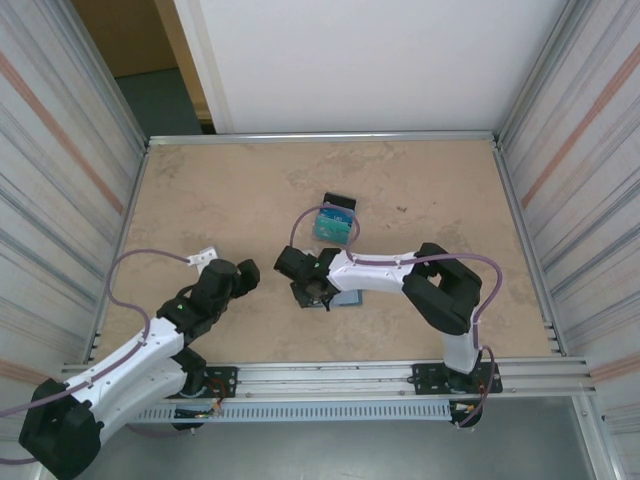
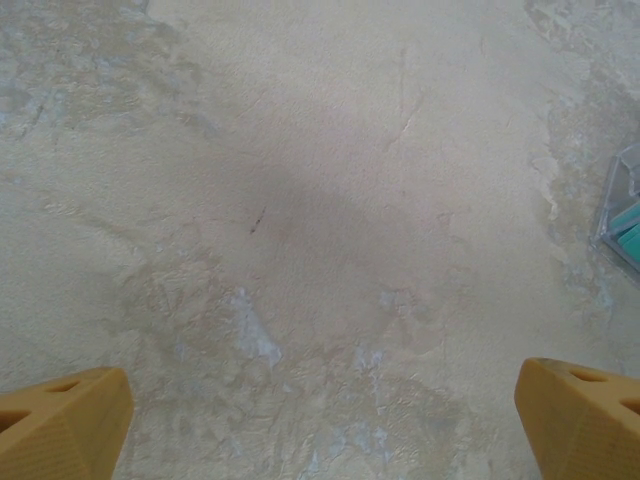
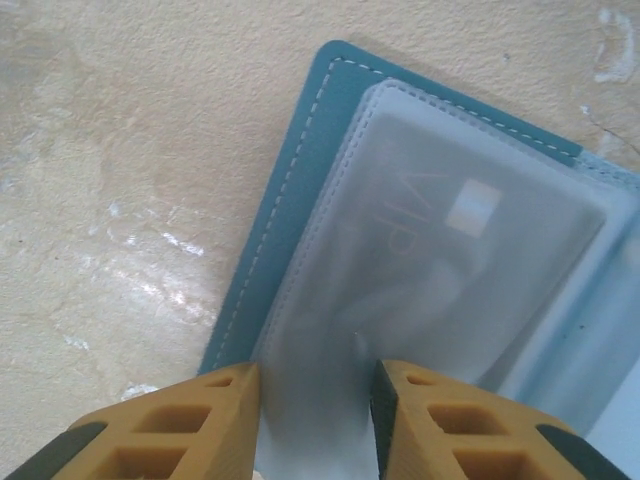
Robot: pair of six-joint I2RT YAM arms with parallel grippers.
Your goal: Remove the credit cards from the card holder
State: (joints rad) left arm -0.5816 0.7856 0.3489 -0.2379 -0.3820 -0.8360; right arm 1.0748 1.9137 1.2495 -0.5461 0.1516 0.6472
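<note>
Left gripper (image 2: 320, 385): jaws wide apart, over bare table (image 2: 300, 200). Right gripper (image 3: 315, 420): jaws narrowed astride the pocket edge of the card holder (image 3: 290, 190), just ahead; whether they clamp cannot be told. Risk: pinching sleeve (image 3: 330, 330) and card (image 3: 450, 250) together would lift the whole card holder.

Table (image 1: 200, 190): beige, mottled with paler and grey-blue marbling.
Card holder (image 3: 300, 190): teal-blue outer face, white stitching along the border, frosted grey-blue pocket lining.
Credit card (image 3: 450, 260) in the pocket: grey through the film, faint reddish lettering, pale square chip.
Clear tray (image 1: 334, 222): black end, teal contents.
Left gripper (image 2: 320, 410) and right gripper (image 3: 315, 385): ochre-orange fingers (image 3: 180, 425).
Left arm (image 1: 130, 355), right arm (image 1: 385, 270): white and black.
Cables (image 1: 140, 255): mauve.
</note>
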